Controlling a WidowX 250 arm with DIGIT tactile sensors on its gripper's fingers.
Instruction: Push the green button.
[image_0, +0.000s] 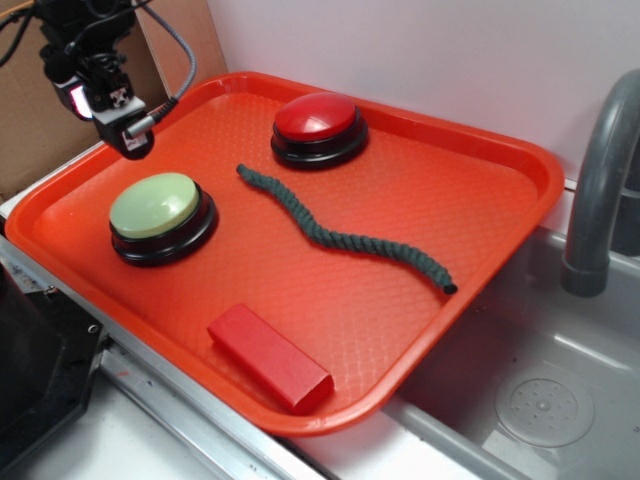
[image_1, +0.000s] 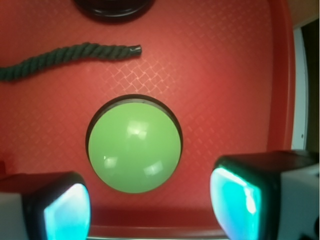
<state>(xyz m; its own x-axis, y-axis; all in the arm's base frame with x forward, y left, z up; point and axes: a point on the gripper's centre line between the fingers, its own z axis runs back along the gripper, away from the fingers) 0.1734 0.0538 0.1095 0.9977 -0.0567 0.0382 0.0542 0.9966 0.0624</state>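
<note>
Below your released gripper, the green button looks rigid and slick; press its dome's center.

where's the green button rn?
In the exterior view the green button sits on the red tray's left side, left of the rope, with the gripper above it.

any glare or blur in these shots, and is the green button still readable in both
Wrist view: soft white reflections sit on the green button, yet its outline is crisp; the gripper fingers are blurred and glow cyan. Exterior view: lighting is even, the green button is clear with only a faint sheen, the red button shows a highlight, the gripper is slightly soft.
</note>
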